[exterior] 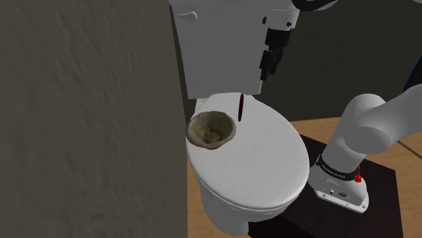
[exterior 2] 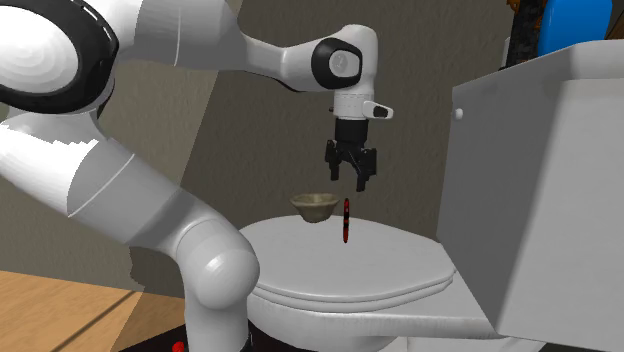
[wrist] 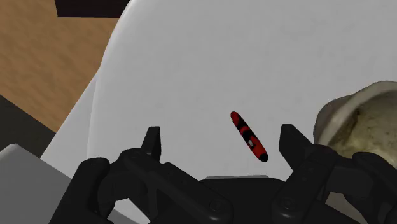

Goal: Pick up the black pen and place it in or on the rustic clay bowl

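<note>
Black gripper (exterior 2: 351, 183) poised over a closed white toilet lid (exterior 2: 400, 262), pointing straight down at the end of the white arm (exterior 2: 250, 50). Fingers (wrist: 153, 143) spread well apart, clasping nothing.

Directly beneath, a slim pen (exterior 2: 346, 220), banded black and red, standing close to upright in both exterior views. Top end just under the fingertips, with a small gap showing in the second exterior view. From the wrist camera, seen between the two fingers, nearer the one on the bowl's side, touched by neither. Lower end down by the lid's surface; hard to tell whether resting there or hanging just above, perhaps the latter.

Just beside the pen, a rough, brownish bowl (exterior: 212, 130), upright on the lid near its side edge, on the shoulder view's left. Pen outside the bowl, near its rim on the shoulder view's right, apart from it.

Grey textured wall (exterior: 81, 115) taking up the shoulder view's left. Wooden floor (exterior: 318, 125) past the toilet, and the dark stand (exterior: 382, 179) at that view's lower right, carrying the arm's base.
</note>
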Robot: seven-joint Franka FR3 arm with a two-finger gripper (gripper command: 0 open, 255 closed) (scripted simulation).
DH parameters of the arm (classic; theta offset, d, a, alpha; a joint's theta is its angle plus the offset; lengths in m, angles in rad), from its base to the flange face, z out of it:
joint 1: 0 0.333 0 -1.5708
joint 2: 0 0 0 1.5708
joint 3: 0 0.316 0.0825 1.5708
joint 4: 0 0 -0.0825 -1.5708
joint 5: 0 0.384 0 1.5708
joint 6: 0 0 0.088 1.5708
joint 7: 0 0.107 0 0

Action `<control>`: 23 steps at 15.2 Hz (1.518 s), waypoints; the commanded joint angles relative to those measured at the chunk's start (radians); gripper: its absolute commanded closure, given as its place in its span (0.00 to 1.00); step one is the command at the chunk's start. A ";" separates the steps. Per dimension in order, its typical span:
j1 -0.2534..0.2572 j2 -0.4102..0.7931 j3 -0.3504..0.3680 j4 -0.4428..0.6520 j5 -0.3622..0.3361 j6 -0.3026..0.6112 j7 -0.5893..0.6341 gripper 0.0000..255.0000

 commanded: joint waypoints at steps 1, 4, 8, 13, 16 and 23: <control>0.000 0.000 0.000 0.000 0.000 0.000 0.000 0.00; 0.014 0.084 0.061 0.007 0.008 0.070 0.066 0.00; 0.025 0.214 0.138 0.036 0.006 0.156 0.156 0.00; 0.029 0.274 0.168 0.018 0.000 0.227 0.191 0.00; 0.030 0.282 0.170 -0.016 0.001 0.269 0.191 0.00; 0.030 0.288 0.171 -0.033 0.002 0.292 0.191 0.00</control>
